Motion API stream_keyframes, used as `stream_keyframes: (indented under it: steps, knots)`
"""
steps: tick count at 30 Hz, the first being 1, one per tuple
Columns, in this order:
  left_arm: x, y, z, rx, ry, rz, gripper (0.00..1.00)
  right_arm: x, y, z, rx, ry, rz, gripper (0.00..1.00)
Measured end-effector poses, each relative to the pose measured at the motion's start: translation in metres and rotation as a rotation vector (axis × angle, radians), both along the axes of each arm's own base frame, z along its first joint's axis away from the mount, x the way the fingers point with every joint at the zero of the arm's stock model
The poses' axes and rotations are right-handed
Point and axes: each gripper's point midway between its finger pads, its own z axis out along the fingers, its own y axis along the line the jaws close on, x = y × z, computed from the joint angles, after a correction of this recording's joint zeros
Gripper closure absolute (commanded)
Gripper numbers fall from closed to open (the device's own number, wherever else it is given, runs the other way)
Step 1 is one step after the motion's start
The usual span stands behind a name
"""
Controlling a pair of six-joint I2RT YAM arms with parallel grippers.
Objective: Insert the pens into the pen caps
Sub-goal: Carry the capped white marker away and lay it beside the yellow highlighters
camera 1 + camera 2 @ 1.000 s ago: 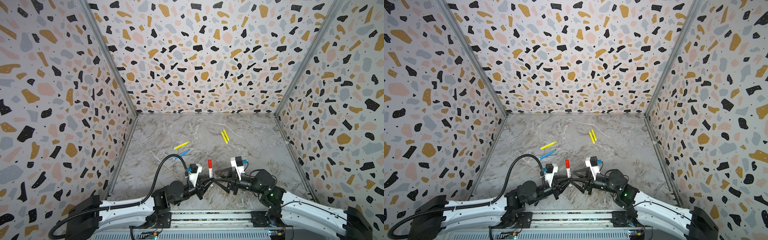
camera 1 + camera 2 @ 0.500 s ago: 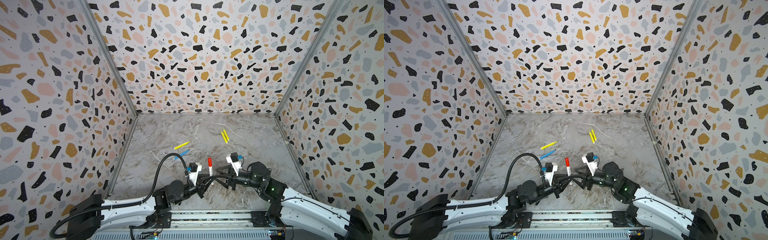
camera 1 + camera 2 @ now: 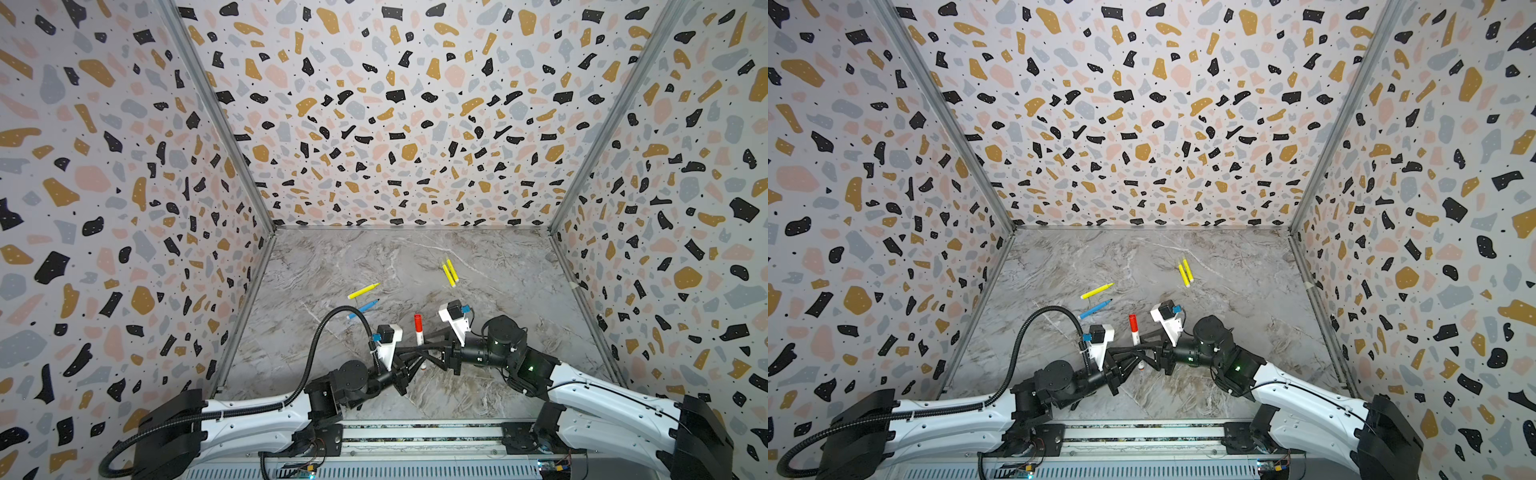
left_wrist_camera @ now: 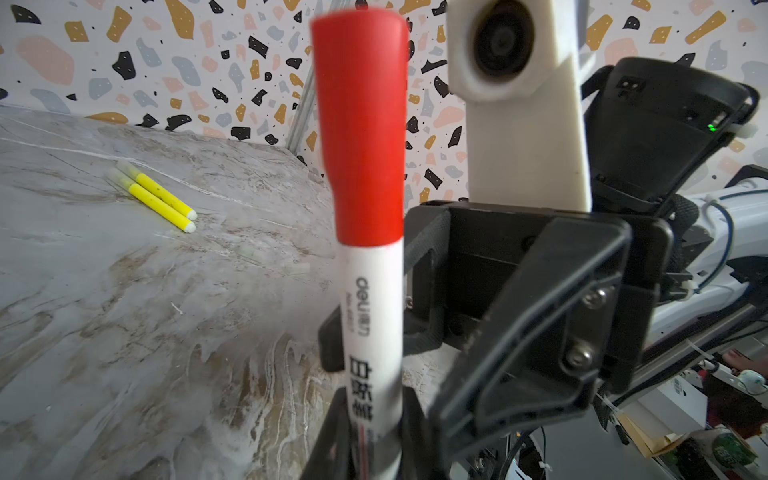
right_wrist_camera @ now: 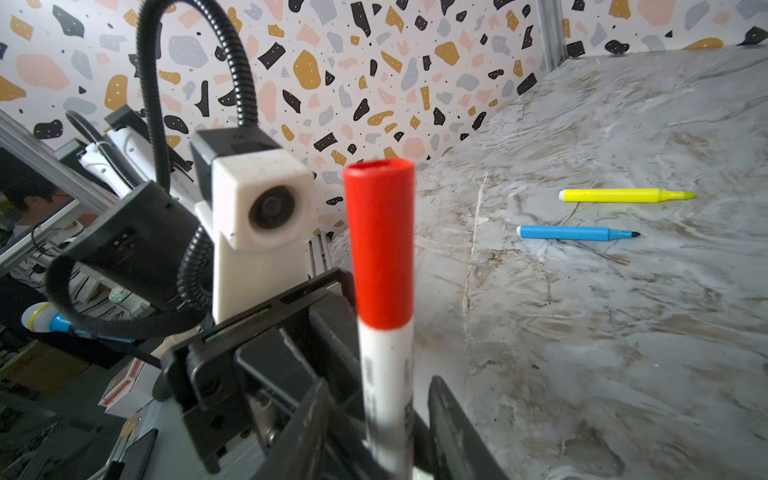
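A white-barrelled pen (image 3: 419, 338) with a red cap (image 3: 417, 322) on its upper end stands upright near the front middle. My left gripper (image 4: 374, 428) is shut on its lower barrel. My right gripper (image 5: 386, 424) straddles the same barrel (image 5: 384, 374) from the opposite side. It is open, with a gap showing between the pen and one finger (image 5: 451, 415). On the floor lie a yellow pen (image 3: 363, 290), a blue pen (image 3: 363, 308) and two yellow pens side by side (image 3: 450, 272). Two faint pale caps (image 4: 299, 268) lie on the floor.
Speckled walls close in the marble floor (image 3: 498, 299) on three sides. The two wrist cameras face each other closely across the upright pen. The left arm's black cable (image 3: 328, 320) arches over the front left. A rail (image 3: 415, 434) runs along the front edge.
My right gripper has moved in toward the upright pen and its jaws have narrowed around the barrel. My left gripper and the pen have stayed put.
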Motion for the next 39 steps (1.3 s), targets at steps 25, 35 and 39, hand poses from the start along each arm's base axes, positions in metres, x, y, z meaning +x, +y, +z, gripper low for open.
stream_keyframes:
  steps: [25,35,39]
  knots:
    - [0.036,0.043,-0.048,0.214,0.114,0.31,0.48,0.128,-0.034,-0.044,-0.333,0.118,-0.339,0.94]
    - [0.034,0.073,-0.048,0.156,0.164,0.382,0.48,0.252,-0.039,-0.129,-0.753,0.228,-0.507,0.93]
    - [0.033,0.08,-0.042,0.136,0.163,0.394,0.48,0.286,-0.034,-0.148,-0.868,0.219,-0.538,0.93]
